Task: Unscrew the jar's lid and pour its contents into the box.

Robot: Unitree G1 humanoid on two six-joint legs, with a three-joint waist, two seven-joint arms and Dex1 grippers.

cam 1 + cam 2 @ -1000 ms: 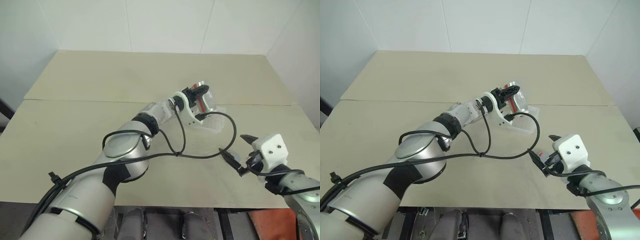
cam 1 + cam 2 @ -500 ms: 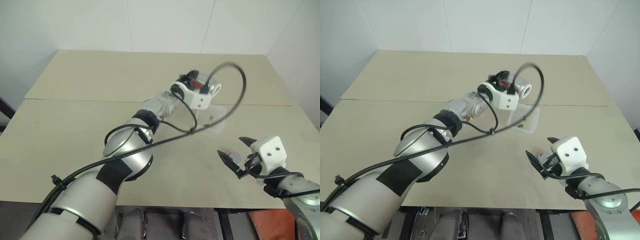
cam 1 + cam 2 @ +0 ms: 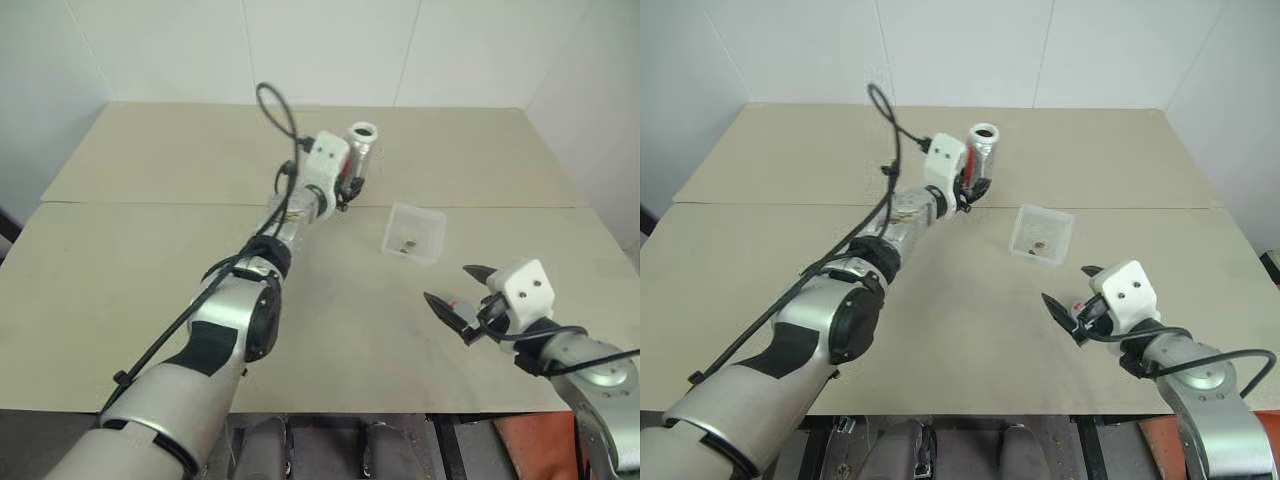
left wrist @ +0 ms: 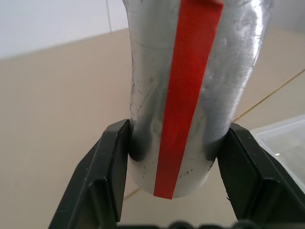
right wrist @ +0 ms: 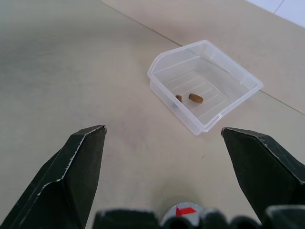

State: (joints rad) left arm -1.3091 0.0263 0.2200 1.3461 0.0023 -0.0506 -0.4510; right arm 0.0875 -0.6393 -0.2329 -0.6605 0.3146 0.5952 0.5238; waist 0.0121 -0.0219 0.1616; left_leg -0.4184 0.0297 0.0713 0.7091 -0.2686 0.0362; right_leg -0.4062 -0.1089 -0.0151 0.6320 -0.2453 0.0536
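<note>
1. Your left gripper (image 4: 172, 188) was clamped on the jar (image 3: 359, 152); it stood upright, mouth up, well left of the box (image 3: 413, 231).
2. Two brown bits (image 5: 190, 98) lay in the box; the pour looked done.
3. Your right gripper (image 3: 458, 301) gaped empty; the lid (image 5: 182, 211) probably lay beneath it.

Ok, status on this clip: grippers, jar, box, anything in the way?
Left gripper shut on jar, upright, mouth open. Right gripper open, empty, short of box. Two brown bits in box. Nothing in the way.
</note>
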